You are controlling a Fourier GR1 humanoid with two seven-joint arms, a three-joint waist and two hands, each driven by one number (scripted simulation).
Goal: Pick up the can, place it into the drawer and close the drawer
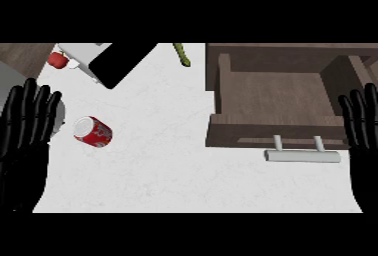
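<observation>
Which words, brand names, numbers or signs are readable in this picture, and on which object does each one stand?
None can be read.
The can: red with white marks, too blurred to read as letters.
The small red thing at the top left: no text shows.
The drawer, its handle and the black panel: plain, no labels.

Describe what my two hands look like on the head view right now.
Both are glossy black, with long slender segmented fingers. The left hand shows its broad black main part and fingers at the view's left edge; the right hand appears as narrow black fingers at the right edge. No cables, markings or grey forearm visible.
</observation>
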